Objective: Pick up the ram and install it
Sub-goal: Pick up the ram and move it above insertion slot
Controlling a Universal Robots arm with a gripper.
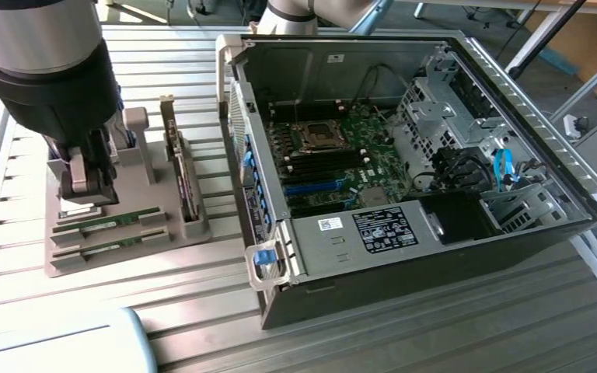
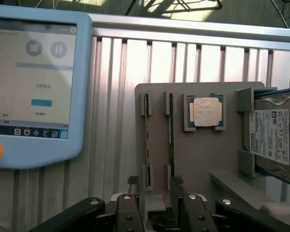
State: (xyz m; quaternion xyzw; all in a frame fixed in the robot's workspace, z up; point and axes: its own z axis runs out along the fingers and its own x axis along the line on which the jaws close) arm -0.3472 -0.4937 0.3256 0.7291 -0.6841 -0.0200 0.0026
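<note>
1. The pincer (image 2: 154,182) hung open over the gray holder (image 2: 198,159), gripping nothing.
2. The ram (image 2: 171,135) stood edge-on in its slot beside a twin stick (image 2: 146,140), its chips hard to make out.
3. The hard drive (image 2: 273,137) was cut off.

Thin green ram (image 1: 109,224), stood on edge in a grey holder (image 1: 164,242) slot, matching stick (image 1: 109,250) slotted just beside

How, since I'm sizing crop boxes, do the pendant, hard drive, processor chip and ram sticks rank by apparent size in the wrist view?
1. pendant
2. hard drive, partly out of frame
3. processor chip
4. ram sticks: thin slivers, alike
</note>
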